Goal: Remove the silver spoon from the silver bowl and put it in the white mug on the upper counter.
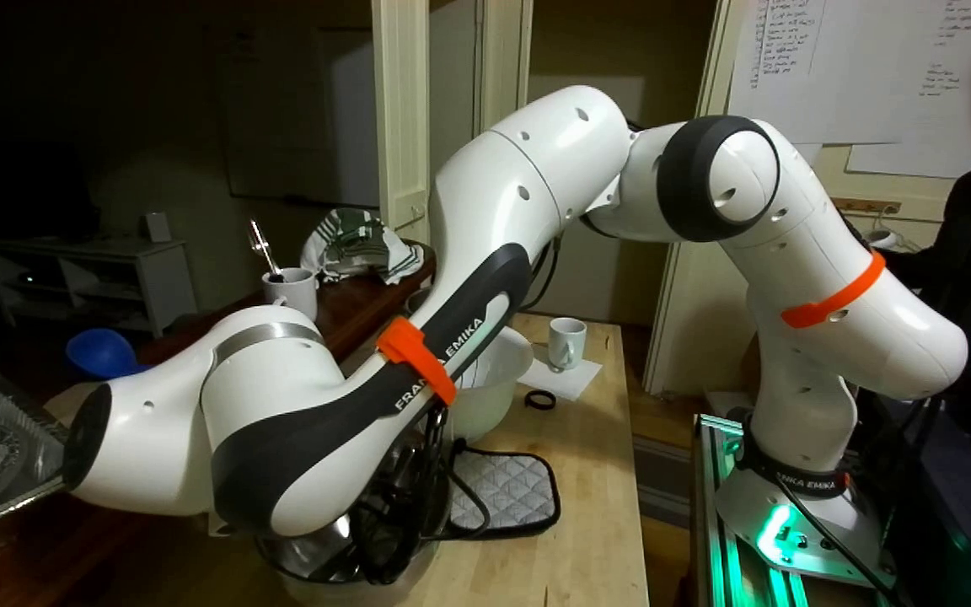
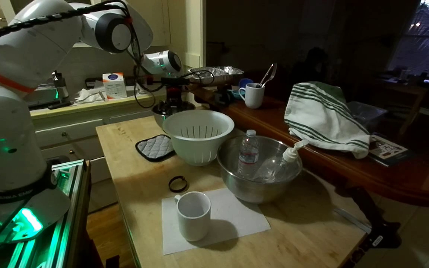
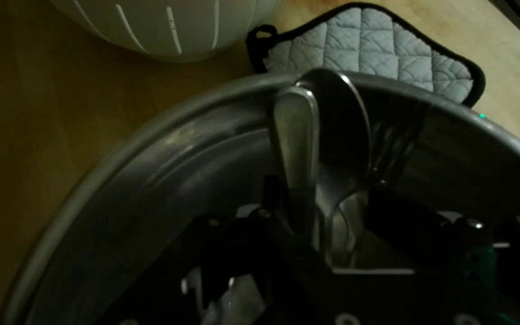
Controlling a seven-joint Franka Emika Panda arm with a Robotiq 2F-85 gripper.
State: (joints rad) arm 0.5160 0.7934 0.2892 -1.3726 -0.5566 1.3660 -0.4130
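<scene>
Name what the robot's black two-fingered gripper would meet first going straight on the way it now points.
Pointing down, the black gripper would probably first meet the silver metal spoon or the handle beside it, inside the round steel bowl; depth is unclear.

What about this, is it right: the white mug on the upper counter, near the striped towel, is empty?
Not empty: at least one shiny utensil sticks up from the white mug in both exterior views. The mug does stand on the upper counter near the striped towel.

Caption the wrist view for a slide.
Open gripper at the silver bowl, cutlery showing between its fingers, quilted potholder beyond.
</scene>
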